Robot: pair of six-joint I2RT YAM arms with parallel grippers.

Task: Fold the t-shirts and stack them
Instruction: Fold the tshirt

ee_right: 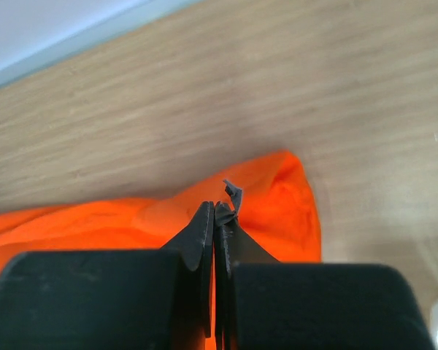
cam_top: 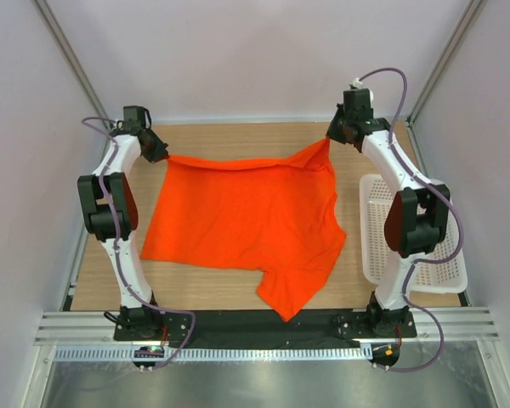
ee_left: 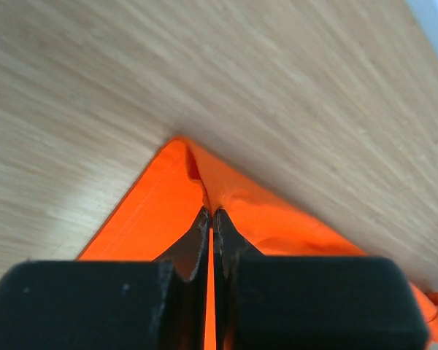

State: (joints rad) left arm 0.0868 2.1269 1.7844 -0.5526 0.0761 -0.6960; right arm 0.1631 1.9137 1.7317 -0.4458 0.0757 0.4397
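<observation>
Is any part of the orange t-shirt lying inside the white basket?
No: the orange t-shirt lies on the wooden table beside the white basket, with bare wood showing between them.

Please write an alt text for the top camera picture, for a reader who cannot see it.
Two robot arms hold an orange-red t-shirt by its far corners, left gripper and right gripper both shut on the fabric, the rest spread on the wooden table. A white basket lies at the right.
</observation>
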